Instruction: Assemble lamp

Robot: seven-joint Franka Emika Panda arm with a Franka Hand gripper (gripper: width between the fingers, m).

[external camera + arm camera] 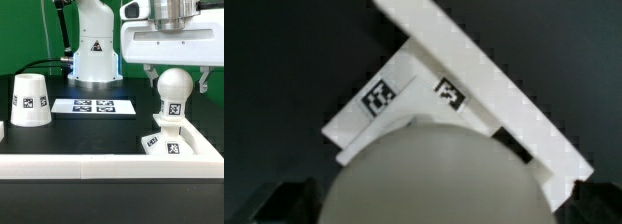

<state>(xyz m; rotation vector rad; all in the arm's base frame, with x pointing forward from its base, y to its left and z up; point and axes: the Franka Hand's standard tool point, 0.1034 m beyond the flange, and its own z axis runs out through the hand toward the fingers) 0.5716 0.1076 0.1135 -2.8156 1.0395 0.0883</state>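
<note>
The white bulb (173,96) stands upright with its stem on the flat square base (160,144), at the exterior view's right beside the white rail. My gripper (173,77) is open, one finger on each side of the bulb's ball head with a small gap on both sides. In the wrist view the ball head (434,170) fills the space between the fingers of the gripper (438,203), and the tagged base (388,100) lies beneath it. The cone shade (30,101) stands wide end down at the exterior view's left, far from the gripper.
The marker board (93,105) lies flat mid-table in front of the robot's own base (92,55). A white rail (110,165) runs along the front edge and turns up the exterior view's right side; it also shows in the wrist view (473,60).
</note>
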